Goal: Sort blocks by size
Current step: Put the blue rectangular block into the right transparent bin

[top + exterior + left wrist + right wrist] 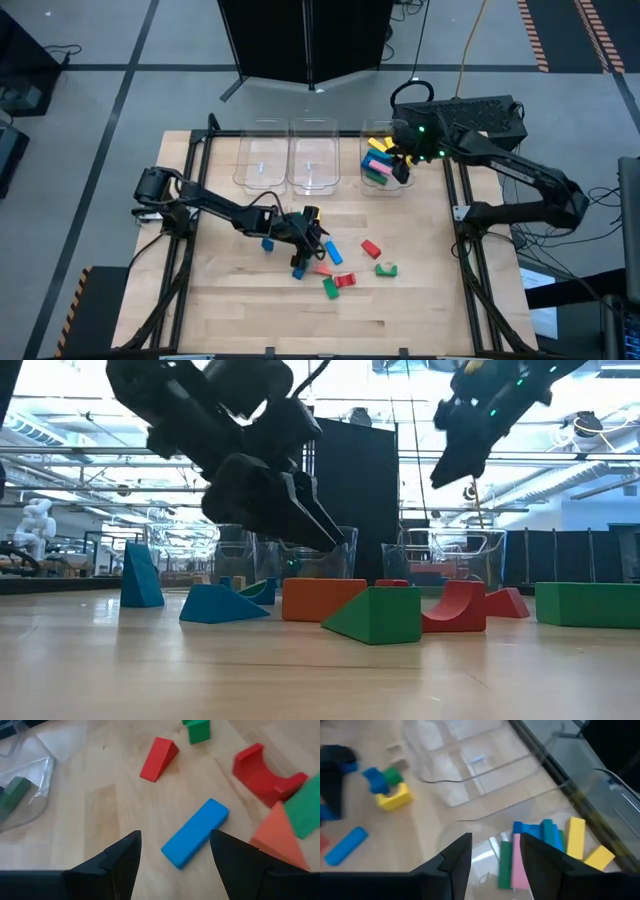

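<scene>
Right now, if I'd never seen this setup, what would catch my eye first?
Probably the bright blocks scattered mid-table, with the left gripper hanging open just above them, a blue block between its fingers' tips in its wrist view. Next, the three clear bins along the far edge: only the rightmost holds blocks, and the open right gripper hovers over it.

Surface (420, 300): pale wood, smooth, faint grain, low sheen. Blocks: the blue block (195, 833) between the left gripper (175, 855) fingers and the red wedge (158, 758) beyond it are solid-coloured, smooth, matt. Bin (485, 840) under the right gripper (496, 852): clear glossy plastic; gripper fingers matt black.
</scene>
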Available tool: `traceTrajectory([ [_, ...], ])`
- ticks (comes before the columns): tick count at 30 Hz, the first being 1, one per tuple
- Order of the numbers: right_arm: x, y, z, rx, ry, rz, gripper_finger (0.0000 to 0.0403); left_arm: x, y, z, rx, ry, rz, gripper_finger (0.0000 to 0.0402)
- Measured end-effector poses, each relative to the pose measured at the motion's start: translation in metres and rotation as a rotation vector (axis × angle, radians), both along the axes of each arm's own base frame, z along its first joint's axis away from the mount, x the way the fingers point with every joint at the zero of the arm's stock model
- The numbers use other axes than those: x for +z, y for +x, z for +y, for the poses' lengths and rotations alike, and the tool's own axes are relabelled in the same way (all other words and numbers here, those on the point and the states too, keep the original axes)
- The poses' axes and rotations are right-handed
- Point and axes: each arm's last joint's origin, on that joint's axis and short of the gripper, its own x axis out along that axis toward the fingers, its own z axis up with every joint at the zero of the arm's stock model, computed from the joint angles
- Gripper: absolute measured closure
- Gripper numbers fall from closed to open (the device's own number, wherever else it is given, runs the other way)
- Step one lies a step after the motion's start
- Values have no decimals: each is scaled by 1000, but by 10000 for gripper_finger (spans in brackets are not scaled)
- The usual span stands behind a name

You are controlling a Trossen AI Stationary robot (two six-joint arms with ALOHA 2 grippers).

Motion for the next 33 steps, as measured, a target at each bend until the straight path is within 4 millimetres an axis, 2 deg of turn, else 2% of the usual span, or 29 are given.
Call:
traceTrajectory([
  [5, 14, -9, 27, 68, -4, -23, 249, -15, 10, 12, -25, -47, 45, 162],
  [11, 22, -11, 52, 142, 13, -58, 250, -36, 28, 13, -78, -67, 102, 162],
  [20, 24, -5, 76, 166, -18, -39, 250, -41, 40, 12, -73, -82, 170, 167],
  [26, 21, -2, 91, 142, -96, 11, 250, -41, 42, 12, -60, -98, 170, 225],
  [33, -9, 0, 102, 122, -115, 84, 250, -40, 42, 16, 3, -145, 170, 280],
])
